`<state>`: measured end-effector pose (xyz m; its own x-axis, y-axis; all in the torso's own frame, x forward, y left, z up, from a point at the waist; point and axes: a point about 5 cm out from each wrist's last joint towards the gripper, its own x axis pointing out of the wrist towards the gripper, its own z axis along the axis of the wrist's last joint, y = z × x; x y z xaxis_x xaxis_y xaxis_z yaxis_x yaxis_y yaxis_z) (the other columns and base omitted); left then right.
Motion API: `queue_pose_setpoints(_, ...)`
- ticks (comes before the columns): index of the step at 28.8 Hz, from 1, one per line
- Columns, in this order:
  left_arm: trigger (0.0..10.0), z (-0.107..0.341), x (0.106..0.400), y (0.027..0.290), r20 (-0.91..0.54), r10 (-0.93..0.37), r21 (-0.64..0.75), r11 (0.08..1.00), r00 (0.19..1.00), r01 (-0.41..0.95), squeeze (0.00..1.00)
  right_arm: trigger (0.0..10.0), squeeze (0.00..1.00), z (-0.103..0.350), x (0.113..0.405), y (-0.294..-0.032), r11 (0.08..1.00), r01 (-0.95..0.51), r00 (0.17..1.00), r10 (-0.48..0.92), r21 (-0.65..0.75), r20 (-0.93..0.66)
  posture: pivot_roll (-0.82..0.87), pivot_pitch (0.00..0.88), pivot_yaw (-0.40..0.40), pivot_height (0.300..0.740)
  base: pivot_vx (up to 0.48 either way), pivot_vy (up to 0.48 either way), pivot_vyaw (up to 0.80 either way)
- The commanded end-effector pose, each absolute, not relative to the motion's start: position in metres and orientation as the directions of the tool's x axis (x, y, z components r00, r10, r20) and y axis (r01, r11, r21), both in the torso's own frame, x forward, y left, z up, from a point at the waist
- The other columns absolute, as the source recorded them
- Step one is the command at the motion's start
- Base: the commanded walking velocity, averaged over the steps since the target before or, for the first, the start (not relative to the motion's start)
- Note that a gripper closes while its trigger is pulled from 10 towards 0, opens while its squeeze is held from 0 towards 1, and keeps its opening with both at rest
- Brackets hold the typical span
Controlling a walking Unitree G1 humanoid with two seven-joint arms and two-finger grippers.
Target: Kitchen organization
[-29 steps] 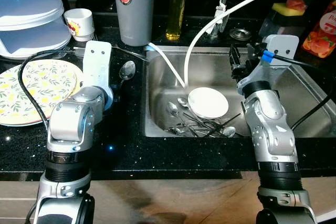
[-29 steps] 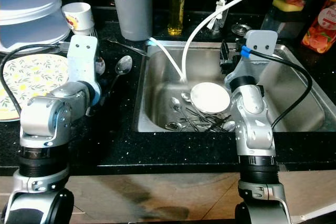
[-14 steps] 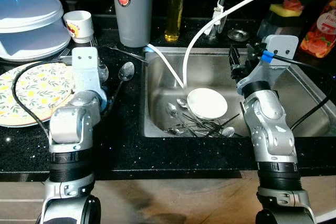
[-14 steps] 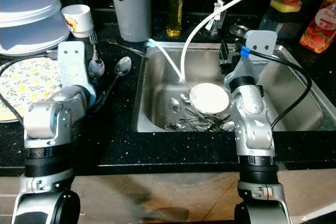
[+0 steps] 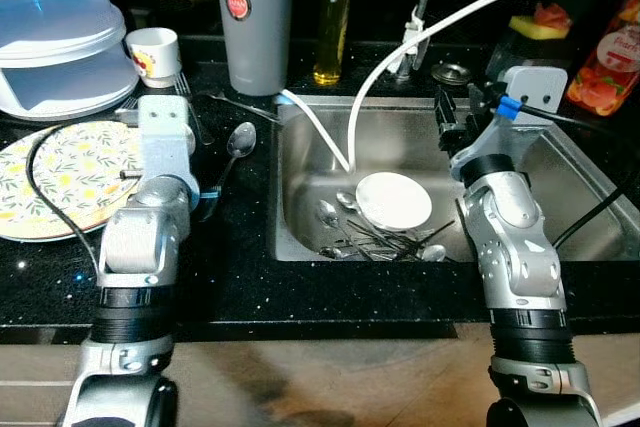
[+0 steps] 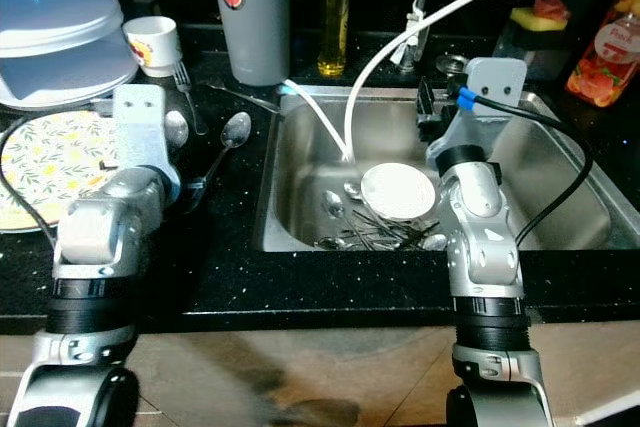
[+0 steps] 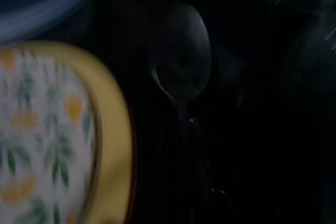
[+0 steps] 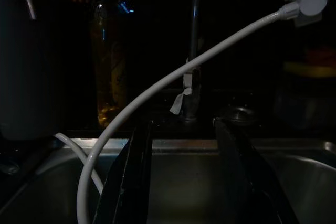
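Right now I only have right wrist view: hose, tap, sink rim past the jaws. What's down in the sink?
Observer: A white plate lies flat on the floor of the sink, towards the left side.
Operator: Any cutlery?
Observer: Yes, a pile of cutlery lies against the white plate's near edge.
Operator: Where's the left arm?
Observer: The left arm reaches over the counter left of the sink, between a yellow plate and a spoon.
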<state>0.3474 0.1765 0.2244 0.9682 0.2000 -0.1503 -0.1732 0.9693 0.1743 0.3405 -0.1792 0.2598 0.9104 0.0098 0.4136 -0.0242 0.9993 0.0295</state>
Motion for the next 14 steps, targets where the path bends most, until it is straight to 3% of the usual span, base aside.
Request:
queue_pose_setpoints(1,10.0,0.257,0.344,0.167,0.039,0.111,0.138,0.984,0.993,-0.116,0.74,10.0,0.00,0.260,0.342,-0.179,0.999,-0.029,0.913,0.012,0.034,0.409,0.11,0.047,-0.038,0.740,0.000,0.000,0.00)
queue_pose_setpoints(2,10.0,0.279,0.339,0.160,0.166,0.047,0.117,0.991,0.985,-0.067,0.66,10.0,0.00,0.261,0.342,-0.180,0.999,-0.028,0.912,0.011,0.036,0.411,0.11,0.047,-0.038,0.740,0.000,0.000,0.00)
queue_pose_setpoints(3,10.0,0.279,0.339,0.160,0.166,0.047,0.117,0.991,0.985,-0.067,0.66,10.0,0.00,0.261,0.342,-0.180,0.999,-0.028,0.912,0.011,0.036,0.411,0.11,0.047,-0.038,0.740,0.000,0.000,0.00)
queue_pose_setpoints(4,10.0,0.287,0.337,0.151,0.225,-0.014,0.140,0.990,0.974,-0.019,0.00,10.0,0.00,0.261,0.341,-0.180,0.999,-0.026,0.911,0.009,0.036,0.411,0.11,0.047,-0.038,0.740,0.000,0.000,0.00)
queue_pose_setpoints(9,10.0,0.280,0.342,0.132,0.200,-0.128,0.123,0.987,0.971,0.105,0.00,10.0,0.00,0.261,0.342,-0.180,0.999,-0.024,0.910,0.007,0.036,0.414,0.10,0.034,-0.035,0.740,0.000,0.000,0.00)
queue_pose_setpoints(11,10.0,0.266,0.346,0.112,0.118,-0.250,0.143,0.962,0.961,0.233,0.00,10.0,0.00,0.263,0.342,-0.181,0.999,-0.021,0.908,0.005,0.034,0.419,0.10,0.030,-0.034,0.740,0.000,0.000,0.00)
queue_pose_setpoints(14,10.0,0.252,0.356,0.120,0.017,-0.146,0.232,0.963,0.989,0.138,0.00,10.0,0.00,0.264,0.341,-0.182,0.999,-0.017,0.907,0.002,0.031,0.421,0.09,0.030,-0.024,0.740,0.000,0.000,0.00)
